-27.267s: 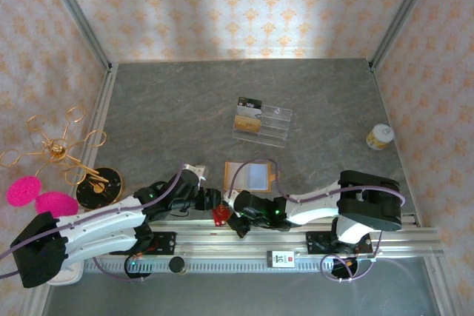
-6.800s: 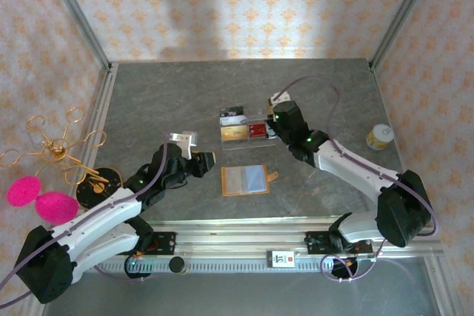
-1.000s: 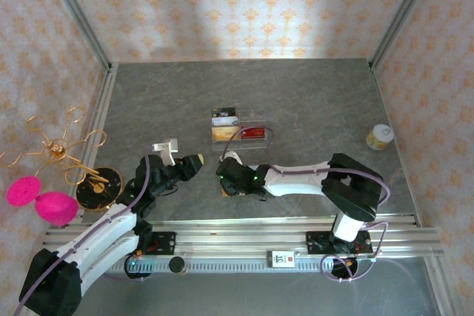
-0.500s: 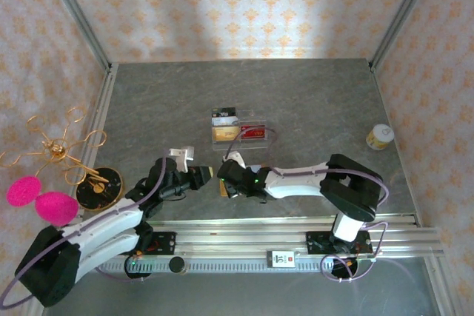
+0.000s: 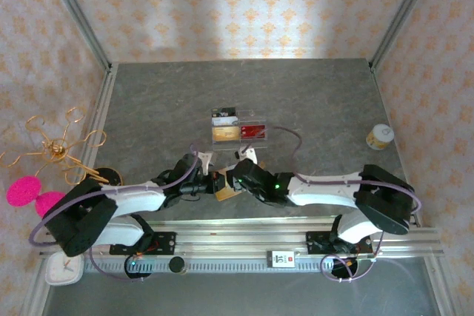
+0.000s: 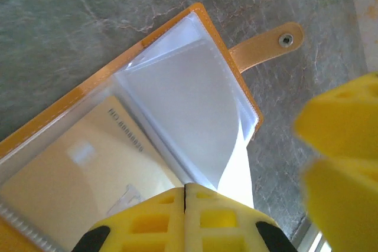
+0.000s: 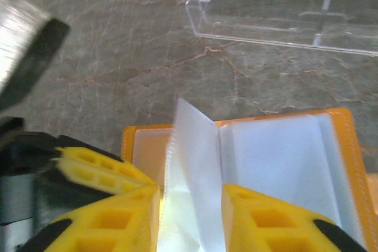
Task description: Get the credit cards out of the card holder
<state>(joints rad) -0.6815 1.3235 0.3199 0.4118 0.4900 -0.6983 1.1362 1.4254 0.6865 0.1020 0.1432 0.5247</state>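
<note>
On the tabletop, the card holder lies open toward six o'clock, with the clear stand at its twelve. Our left gripper has its fingers pressed together at the sleeves' edge. Our right gripper has narrowly parted fingers astride a raised sleeve. A tug could lift the whole holder or tear the plastic, leaving the yellow card inside.

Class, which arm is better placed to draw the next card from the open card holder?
Probably right: the right pincer is open astride the upright sleeve; the left pincer is shut at the edge of the card holder.
</note>
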